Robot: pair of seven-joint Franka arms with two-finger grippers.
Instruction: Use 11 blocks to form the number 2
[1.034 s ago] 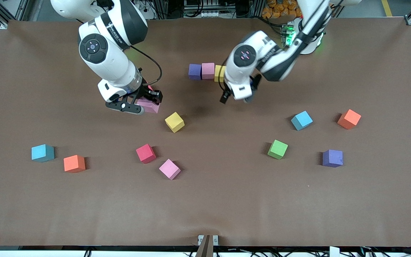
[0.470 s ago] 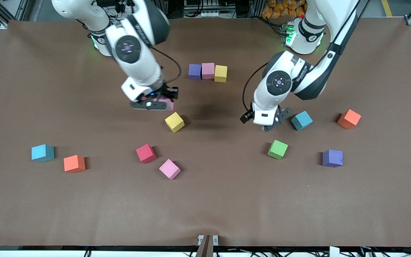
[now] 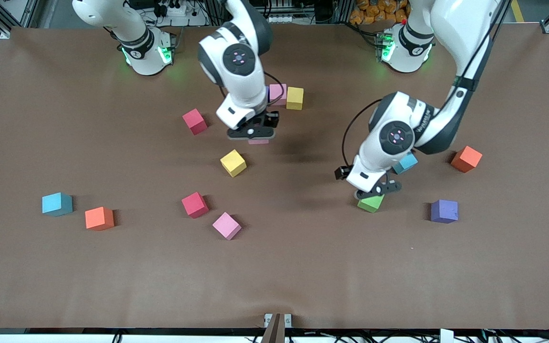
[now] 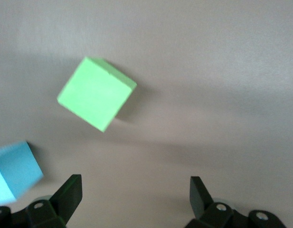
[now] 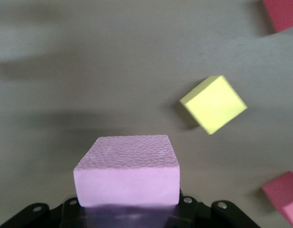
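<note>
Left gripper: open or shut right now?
Open. The left gripper hangs over the green block with its fingers spread wide and nothing between them in the left wrist view.

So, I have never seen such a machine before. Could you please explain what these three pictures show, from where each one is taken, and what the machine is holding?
These are two robot arms at a brown table, each ending in a two-finger gripper. The wide picture comes from a high camera facing the robots. The two close pictures come from small cameras on the arms' wrists, looking down past the fingers.

Small foam blocks lie scattered on the table. A short row has been started near the robots' bases: a pink block and a yellow block show, the rest being hidden by an arm.

The right gripper is shut on a pink block, carried in the air near that row. The left gripper is open and empty, over a green block with a light blue block beside it.
</note>
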